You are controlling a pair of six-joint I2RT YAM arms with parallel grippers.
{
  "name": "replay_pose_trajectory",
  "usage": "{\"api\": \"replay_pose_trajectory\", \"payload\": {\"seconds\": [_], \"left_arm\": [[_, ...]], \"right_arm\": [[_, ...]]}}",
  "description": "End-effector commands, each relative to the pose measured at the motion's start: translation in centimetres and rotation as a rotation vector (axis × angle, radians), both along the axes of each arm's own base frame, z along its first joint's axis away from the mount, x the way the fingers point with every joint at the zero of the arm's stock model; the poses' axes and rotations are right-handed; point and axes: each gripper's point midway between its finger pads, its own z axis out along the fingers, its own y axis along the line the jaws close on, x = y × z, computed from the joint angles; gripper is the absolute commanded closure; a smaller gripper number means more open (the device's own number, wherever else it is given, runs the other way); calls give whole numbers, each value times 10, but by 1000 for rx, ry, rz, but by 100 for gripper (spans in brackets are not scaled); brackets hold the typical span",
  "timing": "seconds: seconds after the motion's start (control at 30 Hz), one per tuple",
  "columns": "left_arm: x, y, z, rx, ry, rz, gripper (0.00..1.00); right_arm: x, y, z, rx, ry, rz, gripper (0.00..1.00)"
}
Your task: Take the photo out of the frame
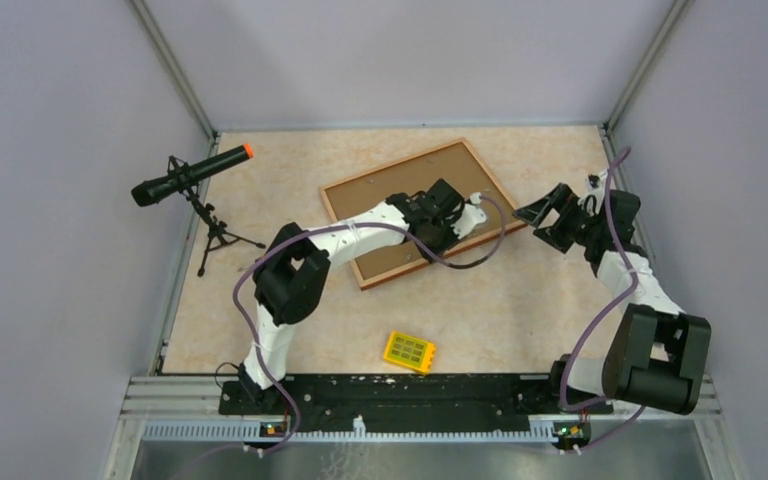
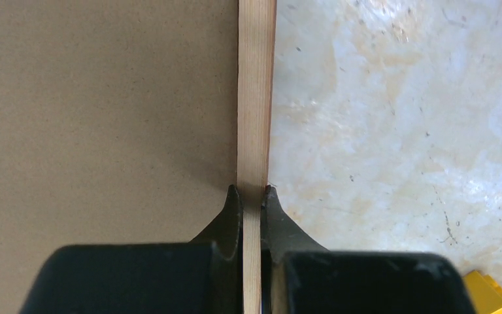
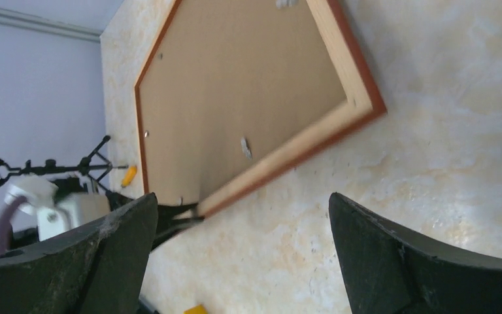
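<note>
At mid-surface (image 1: 520, 300), the frame (image 1: 370, 200) lies back up and skewed. Left claw (image 2: 253, 190) is pinched tight on its light wood rim at the near-right edge. Right claw (image 3: 242, 199) hangs near the frame's right corner, spread wide, gripping nothing. Photo side is hidden.

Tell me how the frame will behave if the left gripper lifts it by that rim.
The frame is probably stiff: wooden rim, flat board back. Pinched at one edge by the left gripper, it will likely pivot downward. The narrow grip may slip.
</note>
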Motion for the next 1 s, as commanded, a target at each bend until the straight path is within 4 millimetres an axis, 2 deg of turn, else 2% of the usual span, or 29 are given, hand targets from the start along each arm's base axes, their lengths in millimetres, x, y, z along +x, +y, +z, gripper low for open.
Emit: {"api": "replay_pose_trajectory", "payload": {"seconds": [0.0,0.13,0.27,0.4,0.7,0.97], "left_arm": [[10,-37,55,-209,-26,-26,100],[16,-43,65,-243,-38,-18,100],[19,-52,74,-284,-35,-14,100],[22,-65,83,-329,-23,-16,100],[21,-79,88,-368,16,-22,100],[13,-93,86,-406,69,-43,100]], "right_arm": [[5,7,5,113,-11,-11,1],[2,21,-1,192,0,-8,2],[-1,43,-15,229,37,7,3],[-5,59,-27,298,45,-24,9],[7,94,-27,342,75,-17,14],[21,113,-37,385,132,-41,27]]}}
